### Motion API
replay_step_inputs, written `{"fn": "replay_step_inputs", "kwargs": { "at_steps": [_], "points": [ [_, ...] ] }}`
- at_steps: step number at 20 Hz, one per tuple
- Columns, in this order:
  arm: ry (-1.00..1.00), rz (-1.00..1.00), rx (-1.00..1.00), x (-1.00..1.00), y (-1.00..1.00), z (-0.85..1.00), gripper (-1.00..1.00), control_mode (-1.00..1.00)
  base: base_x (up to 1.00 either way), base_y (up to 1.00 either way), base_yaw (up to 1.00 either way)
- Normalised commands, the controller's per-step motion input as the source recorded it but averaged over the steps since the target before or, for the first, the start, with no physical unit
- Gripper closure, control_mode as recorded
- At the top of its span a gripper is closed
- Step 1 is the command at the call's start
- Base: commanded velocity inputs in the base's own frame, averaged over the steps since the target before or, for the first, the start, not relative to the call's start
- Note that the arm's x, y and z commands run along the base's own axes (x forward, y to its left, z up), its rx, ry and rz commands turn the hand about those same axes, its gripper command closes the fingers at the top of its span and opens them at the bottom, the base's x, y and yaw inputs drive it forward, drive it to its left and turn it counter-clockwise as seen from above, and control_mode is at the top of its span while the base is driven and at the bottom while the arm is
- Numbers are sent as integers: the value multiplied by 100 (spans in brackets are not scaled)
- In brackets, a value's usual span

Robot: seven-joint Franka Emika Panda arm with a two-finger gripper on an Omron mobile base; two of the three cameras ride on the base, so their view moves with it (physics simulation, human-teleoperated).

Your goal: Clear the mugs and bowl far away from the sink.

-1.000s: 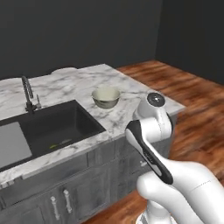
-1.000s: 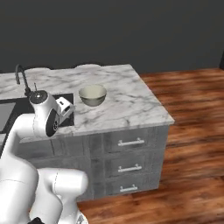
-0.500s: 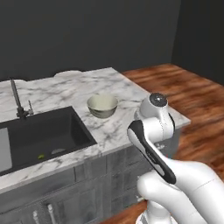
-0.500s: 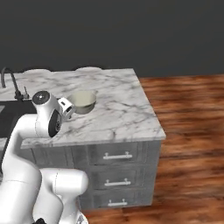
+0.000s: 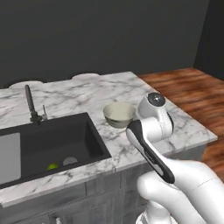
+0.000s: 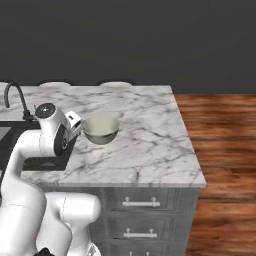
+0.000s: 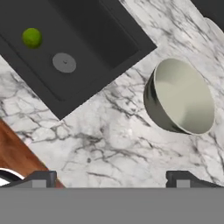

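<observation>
The pale cream bowl [image 5: 119, 113] [image 6: 101, 128] stands upright on the marble counter [image 5: 131, 89], just right of the black sink [image 5: 48, 140]. In the hand view, the bowl [image 7: 183, 98] lies to the upper right and the sink [image 7: 83, 30] to the upper left. My gripper [image 7: 111, 178] hovers open above bare marble near the counter's front edge, short of the bowl, with nothing between its fingertips [image 7: 41, 178]. The mugs are out of view.
A small bright green round thing [image 7: 32, 37] [image 5: 52, 166] lies on the basin floor by the drain [image 7: 64, 62]. A thin dark faucet [image 5: 30, 105] [image 6: 15, 97] stands behind the basin. A grey drainboard panel [image 5: 8, 157] covers its left end. Wooden floor [image 6: 225, 150] lies right of the counter.
The whole picture has shifted in both base views, so the base has driven closer to the counter and turned. The bowl stays in place on the marble. My gripper remains open.
</observation>
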Motion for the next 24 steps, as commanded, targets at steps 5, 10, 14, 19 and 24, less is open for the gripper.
{"fn": "replay_step_inputs", "kwargs": {
  "at_steps": [5, 10, 14, 19, 24],
  "points": [
    [1, 11, 3, 52, -34, -2, -100, -100, 8, -8, 4],
    [12, 2, 0, 100, -12, -14, -100, -100, 0, 0, 0],
    [13, -2, -4, 98, 3, -2, -100, -100, 0, 0, 0],
    [10, -1, -8, 68, 15, -10, -100, -100, 0, 0, 0],
    [6, 0, -10, 45, 44, -48, -100, -100, 0, 0, 0]
  ]
}}
